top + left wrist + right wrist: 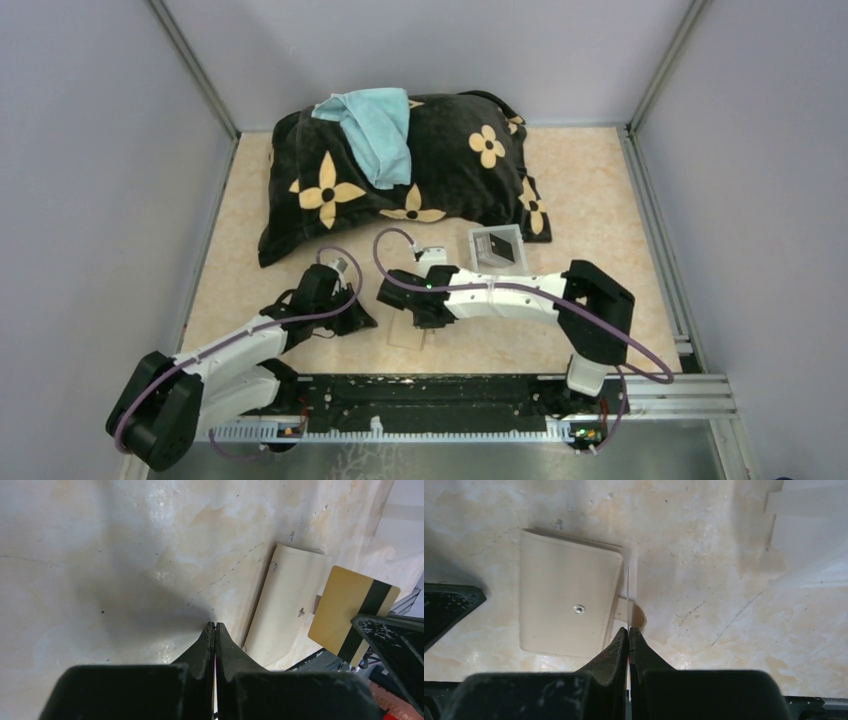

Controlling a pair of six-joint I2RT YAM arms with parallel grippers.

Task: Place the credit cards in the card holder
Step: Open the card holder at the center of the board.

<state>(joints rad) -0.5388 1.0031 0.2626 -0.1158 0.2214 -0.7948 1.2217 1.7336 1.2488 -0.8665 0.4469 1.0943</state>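
Right pincer [629,630]: clamped on a gold card [345,602], held on edge just beside the holder [566,600]
Left pincer [215,626]: pressed shut, nothing seen in it
Done: no card in yet; holder lies folded on the surface [724,655]
Left: open it, slot every card
Unclear: tray [474,250] contents dark, count too small to tell; slots hidden

The credit card [628,592] is seen edge-on in the right end effector [629,630]; one face shows in the left wrist view. Overhead, the card holder [405,338] is partly covered.
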